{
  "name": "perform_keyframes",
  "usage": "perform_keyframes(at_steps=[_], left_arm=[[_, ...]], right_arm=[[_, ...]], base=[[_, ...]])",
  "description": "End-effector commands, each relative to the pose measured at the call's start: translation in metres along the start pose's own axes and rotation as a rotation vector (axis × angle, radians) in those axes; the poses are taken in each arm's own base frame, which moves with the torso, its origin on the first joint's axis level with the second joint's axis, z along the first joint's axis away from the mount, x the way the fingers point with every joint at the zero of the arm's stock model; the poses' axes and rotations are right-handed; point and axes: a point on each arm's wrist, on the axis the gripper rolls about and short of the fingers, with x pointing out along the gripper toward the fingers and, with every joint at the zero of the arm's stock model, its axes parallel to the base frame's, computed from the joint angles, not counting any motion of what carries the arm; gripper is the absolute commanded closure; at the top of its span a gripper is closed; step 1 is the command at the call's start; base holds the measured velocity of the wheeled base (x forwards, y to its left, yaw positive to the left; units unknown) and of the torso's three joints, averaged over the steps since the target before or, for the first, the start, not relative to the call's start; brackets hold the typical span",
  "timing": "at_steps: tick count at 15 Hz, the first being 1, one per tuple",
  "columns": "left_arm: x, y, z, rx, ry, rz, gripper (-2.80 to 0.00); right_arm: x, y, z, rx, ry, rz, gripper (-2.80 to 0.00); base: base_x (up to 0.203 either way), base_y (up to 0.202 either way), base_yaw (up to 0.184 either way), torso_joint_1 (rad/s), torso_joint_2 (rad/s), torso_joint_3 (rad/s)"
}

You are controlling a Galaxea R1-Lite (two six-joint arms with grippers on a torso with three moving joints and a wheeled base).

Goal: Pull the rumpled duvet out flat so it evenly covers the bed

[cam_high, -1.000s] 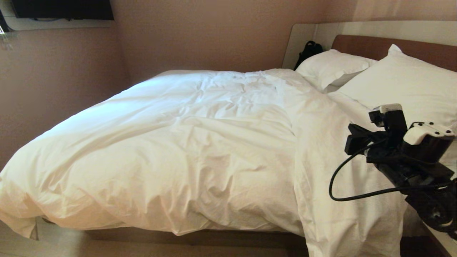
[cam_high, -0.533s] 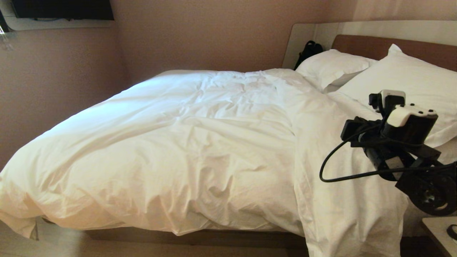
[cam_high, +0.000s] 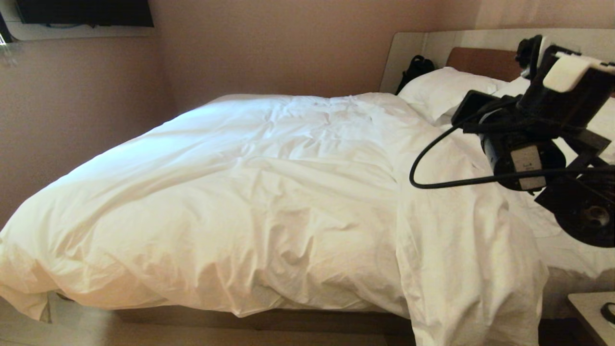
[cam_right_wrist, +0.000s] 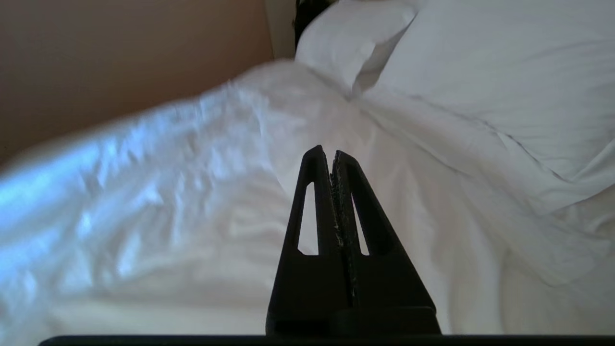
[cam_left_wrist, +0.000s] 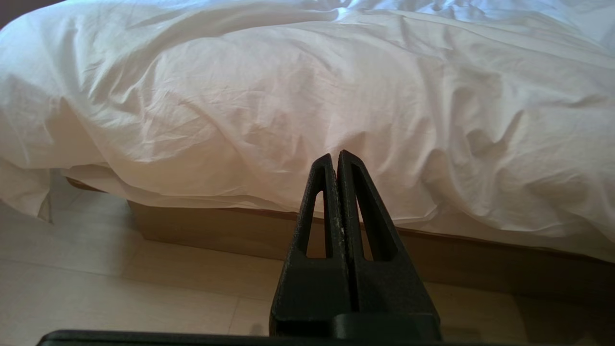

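The bed (cam_high: 269,319) fills most of the room in front of me, a wide low frame with a light tan wooden base showing along its near side and a brown padded headboard (cam_high: 480,62) at the far right. Over it lies the duvet (cam_high: 269,202), thick, puffy and plain white, its cotton creased into soft ridges and shallow dimples. It covers the mattress from the foot end up to just short of the pillows, bulges over the near edge without reaching the floor, and at the right a long flap of it hangs down past the base. Two white rectangular pillows (cam_high: 444,91) lean against the headboard, smooth and plump, with a flatter strip of white sheet (cam_high: 571,245) below them.

The right arm hangs in the air above the pillow end, black and blocky, with a looping black cable. Its right pincer (cam_right_wrist: 331,156) is pressed together, the two slotted, tapering black fingers meeting at the tips, holding nothing and clear of the cloth. The left pincer (cam_left_wrist: 335,158) sits low by the near side of the bed, likewise pressed together and empty, pointing at the duvet's overhanging edge.
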Motion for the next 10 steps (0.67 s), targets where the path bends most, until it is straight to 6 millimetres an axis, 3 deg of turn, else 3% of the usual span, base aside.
perform_keyframes(at_steps=[1,3,7,10], left_arm=[[0.000,0.000,0.000,-0.001,-0.001,0.001,0.00],[0.000,0.000,0.000,-0.002,-0.001,0.001,0.00],[0.000,0.000,0.000,-0.002,-0.001,0.001,0.00],[0.000,0.000,0.000,-0.002,-0.001,0.001,0.00]], right_arm=[[-0.006,0.014,0.022,0.072,-0.042,-0.114,0.00],[-0.013,0.028,0.034,0.098,-0.054,-0.135,0.00],[-0.015,0.029,0.043,0.049,-0.062,-0.131,0.00],[-0.022,0.033,0.072,0.033,-0.103,-0.093,0.00]], base=[[0.000,0.000,0.000,0.000,0.00,0.000],[0.000,0.000,0.000,0.000,0.00,0.000],[0.000,0.000,0.000,0.000,0.00,0.000],[0.000,0.000,0.000,0.000,0.00,0.000]])
